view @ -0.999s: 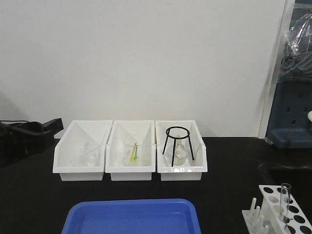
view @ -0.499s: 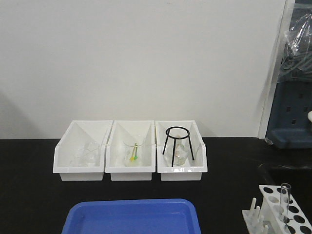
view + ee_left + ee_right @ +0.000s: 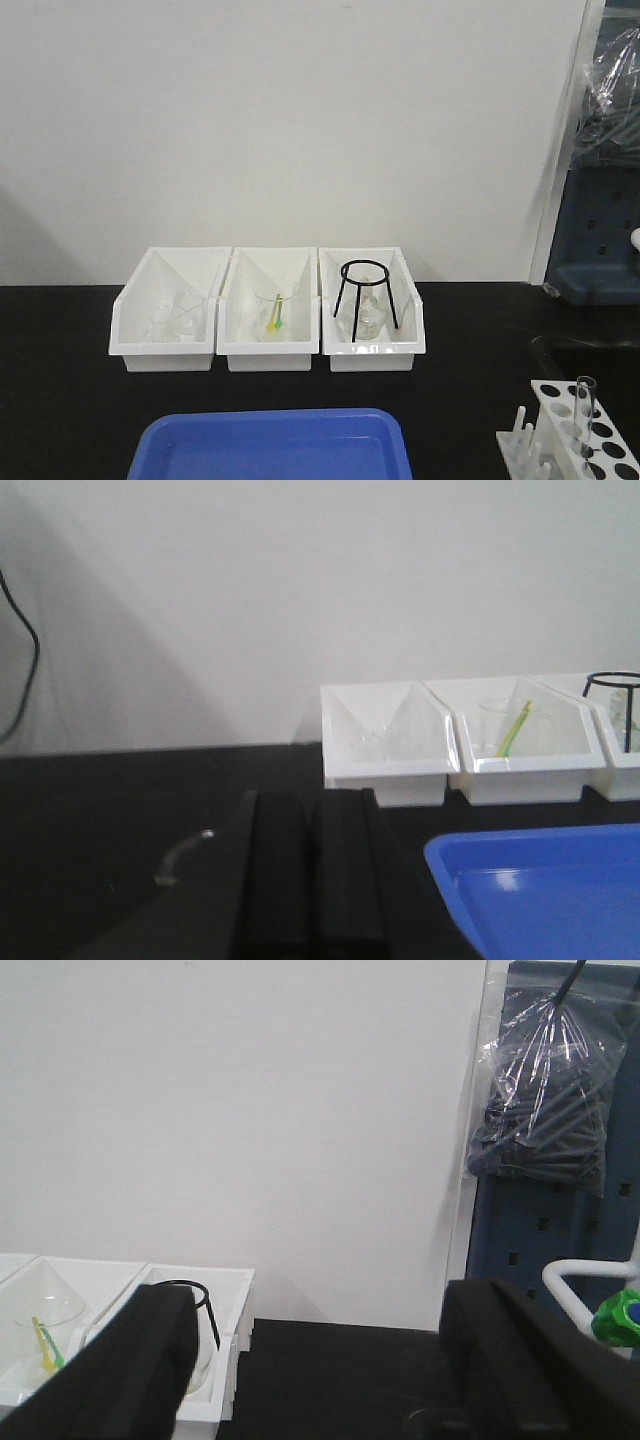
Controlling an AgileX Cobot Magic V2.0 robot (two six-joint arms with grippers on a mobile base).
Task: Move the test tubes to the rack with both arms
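Right gripper [image 3: 315, 1360] was spread wide, its two dark fingers [image 3: 130, 1360] far apart with nothing between them. Left gripper [image 3: 318, 870] was pressed closed, holding nothing. Neither arm showed in the front view. One tube [image 3: 584, 400] stood upright in the rack [image 3: 600, 440] at the table's near right corner, beside the blue tray [image 3: 270, 445]. Three white bins [image 3: 267, 350] sat behind, against the wall; the right one held a black tripod [image 3: 364, 295].
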